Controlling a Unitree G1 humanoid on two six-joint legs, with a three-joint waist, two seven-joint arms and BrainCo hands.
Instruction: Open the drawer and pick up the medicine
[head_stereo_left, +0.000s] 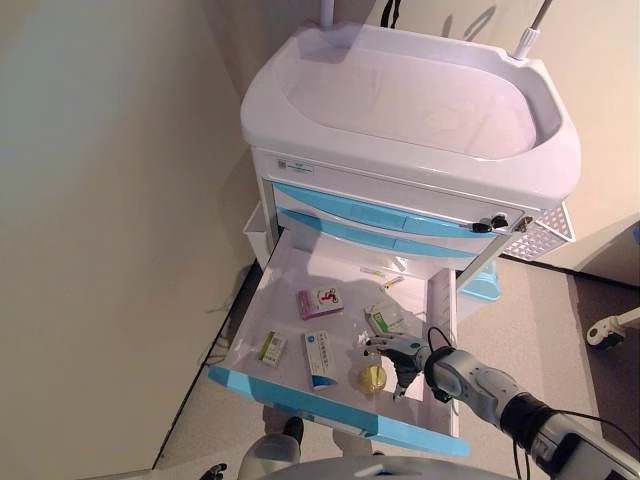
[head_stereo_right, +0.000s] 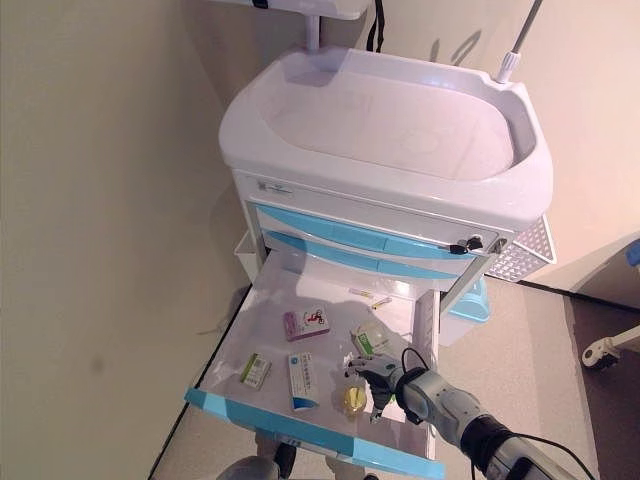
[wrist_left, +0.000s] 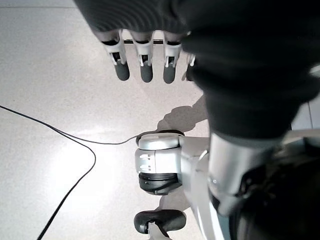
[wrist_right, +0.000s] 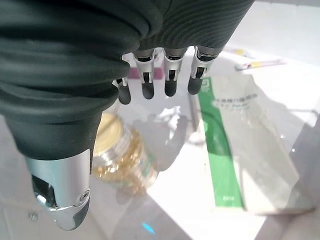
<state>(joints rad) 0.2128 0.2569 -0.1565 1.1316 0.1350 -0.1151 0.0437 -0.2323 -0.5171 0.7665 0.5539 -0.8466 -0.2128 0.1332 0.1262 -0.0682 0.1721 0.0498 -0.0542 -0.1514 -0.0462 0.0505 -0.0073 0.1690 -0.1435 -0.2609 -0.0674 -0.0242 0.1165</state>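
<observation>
The white pull-out drawer with a light-blue front lip of the white and blue medical cart stands fully open below the cart's closed blue drawers.

My right hand is inside the drawer near its front-right corner, fingers relaxed and spread, gripping nothing. It hovers just over and beside the small clear bottle of yellow capsules with a gold cap, which stands upright close to the blue front lip. In the right wrist view the bottle sits under my thumb, fingertips pointing past it; can't tell if they touch it.

Just beside the hand, toward the cart, is a white box with a green stripe. The drawer's right wall is close to my wrist, so little room on that side.

More open floor to the left, btwn the white and blue box, small green and white box and pink and white box.

My left hand hangs over the pale floor, fingers straight, empty.
</observation>
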